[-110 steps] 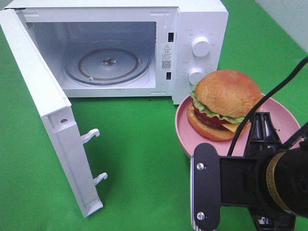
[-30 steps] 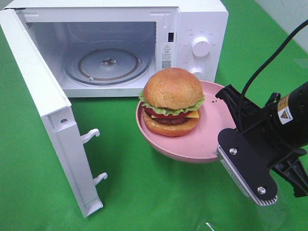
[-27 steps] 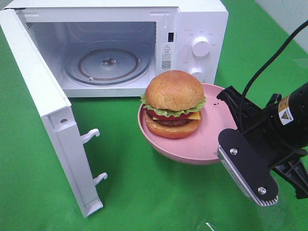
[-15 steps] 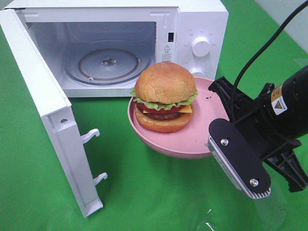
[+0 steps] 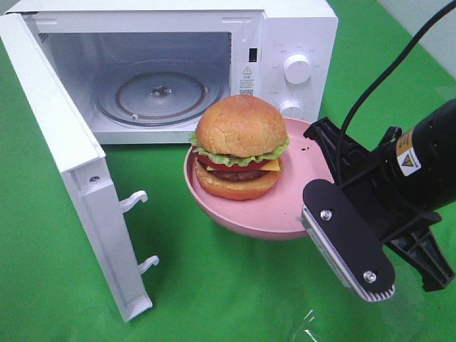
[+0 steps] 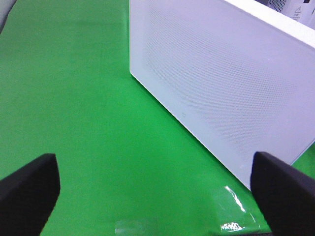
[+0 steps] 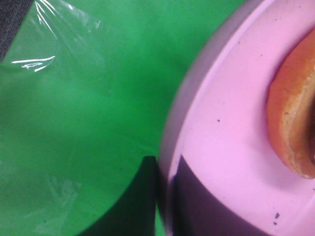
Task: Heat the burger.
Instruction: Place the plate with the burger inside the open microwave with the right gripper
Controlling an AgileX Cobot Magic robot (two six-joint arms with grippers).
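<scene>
A bright green cloth (image 5: 214, 285) covered the whole work surface under soft, even light. A pale strip of wall (image 5: 429, 25) showed past its far right corner. Near the front edge, a patch of clear film (image 5: 308, 324) caught white glints.

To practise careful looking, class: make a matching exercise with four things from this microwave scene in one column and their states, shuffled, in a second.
Column one
1. white microwave door
2. round golden-brown burger
3. round pink plate
4. round glass turntable

Column two
A. lies inside the white microwave
B. clamped at its rim by the fingers of the right gripper
C. swung open
D. sits on the plate

Pairs: 1-C, 2-D, 3-B, 4-A
</scene>
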